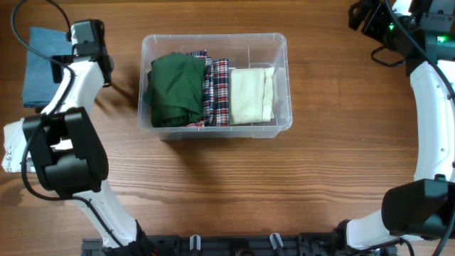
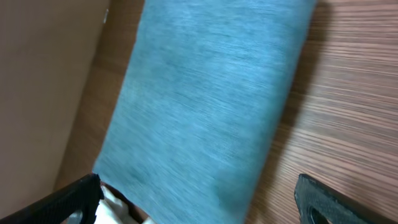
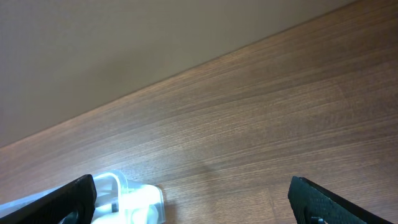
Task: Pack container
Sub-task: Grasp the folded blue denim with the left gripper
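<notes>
**Surroundings: wooden table, plain backdrop**

The work surface is a table (image 1: pixel 234 185) of mid-brown wood, its grain running left to right. A black rail (image 1: pixel 234 245) runs along its near edge. Past the table's edge, the right wrist view shows a plain tan surface (image 3: pixel 93 50); wall or floor cannot be determined. Lighting is even, shadows soft.

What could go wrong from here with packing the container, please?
1. The blue cloth lies close to the edge of the table under the open left tool; a grasp might nudge it off or take just one layer.
2. The container already holds green, plaid and cream clothes, with little room left; the cloth may catch on its rim.
</notes>
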`<state>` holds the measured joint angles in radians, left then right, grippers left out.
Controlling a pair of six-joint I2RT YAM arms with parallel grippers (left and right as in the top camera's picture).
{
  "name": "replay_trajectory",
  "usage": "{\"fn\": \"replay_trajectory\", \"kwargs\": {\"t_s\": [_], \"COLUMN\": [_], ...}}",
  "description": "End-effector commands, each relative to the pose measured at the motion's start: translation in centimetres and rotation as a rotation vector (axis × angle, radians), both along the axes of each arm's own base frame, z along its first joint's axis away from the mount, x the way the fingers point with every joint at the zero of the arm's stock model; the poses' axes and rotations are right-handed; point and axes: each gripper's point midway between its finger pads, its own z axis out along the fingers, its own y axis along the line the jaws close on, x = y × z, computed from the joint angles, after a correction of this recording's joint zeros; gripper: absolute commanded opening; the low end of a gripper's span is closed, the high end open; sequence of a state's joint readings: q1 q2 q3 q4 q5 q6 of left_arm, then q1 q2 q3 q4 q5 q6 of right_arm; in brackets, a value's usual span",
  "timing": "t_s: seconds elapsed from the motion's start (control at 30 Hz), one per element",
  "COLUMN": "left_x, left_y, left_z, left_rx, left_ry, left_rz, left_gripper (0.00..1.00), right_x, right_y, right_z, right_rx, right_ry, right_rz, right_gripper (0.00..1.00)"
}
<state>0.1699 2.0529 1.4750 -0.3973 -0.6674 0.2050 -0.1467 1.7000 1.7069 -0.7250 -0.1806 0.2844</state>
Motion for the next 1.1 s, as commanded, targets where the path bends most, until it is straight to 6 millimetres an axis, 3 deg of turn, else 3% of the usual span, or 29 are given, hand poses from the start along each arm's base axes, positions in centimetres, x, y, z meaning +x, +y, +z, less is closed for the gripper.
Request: {"fn": "replay_trajectory", "kwargs": {"t_s": [0.0, 0.13, 0.33, 0.5, 0.67, 0.77, 0.83, 0.93, 1.0, 1.07], "left_x": [0.1, 0.0, 0.3, 0.1, -1.2, -1.4, -1.4, -1.2, -1.0, -1.0], "left_y": [1.7, 1.8, 2.1, 3.3, 5.1, 5.7, 6.1, 6.6, 6.9, 7.2], "left_z": [-2.3, -4.9, -5.7, -7.6, -11.1, -11.7, -11.5, -10.7, -10.1, -9.6], "left_rx": [0.020, 0.020, 0.035, 0.118, 0.159, 0.176, 0.200, 0.235, 0.264, 0.289], "left_ry": [0.073, 0.114, 0.121, 0.186, 0.256, 0.256, 0.242, 0.215, 0.192, 0.180], "left_rz": [-0.018, -0.015, -0.019, -0.013, 0.031, 0.053, 0.071, 0.098, 0.121, 0.141], "left_gripper": [0.99, 1.00, 0.99, 0.99, 1.00, 0.98, 0.78, 0.34, 0.24, 0.21], "right_x": [0.1, 0.1, 0.1, 0.1, 0.1, 0.1, 0.1, 0.1, 0.1, 0.1], "right_y": [-0.1, -0.1, -0.1, -0.1, -0.1, -0.1, -0.1, -0.1, -0.1, -0.1], "right_z": [-0.8, -0.8, -0.8, -0.8, -0.8, -0.8, -0.8, -0.8, -0.8, -0.8], "right_rx": [0.001, 0.001, 0.002, 0.001, 0.001, 0.002, 0.001, 0.001, 0.001, 0.001], "right_ry": [0.017, 0.017, 0.017, 0.017, 0.017, 0.017, 0.017, 0.017, 0.017, 0.017], "right_rz": [-0.009, -0.010, -0.010, -0.010, -0.010, -0.010, -0.010, -0.010, -0.010, -0.010], "right_gripper": [1.00, 1.00, 1.00, 1.00, 1.00, 1.00, 1.00, 1.00, 1.00, 1.00]}}
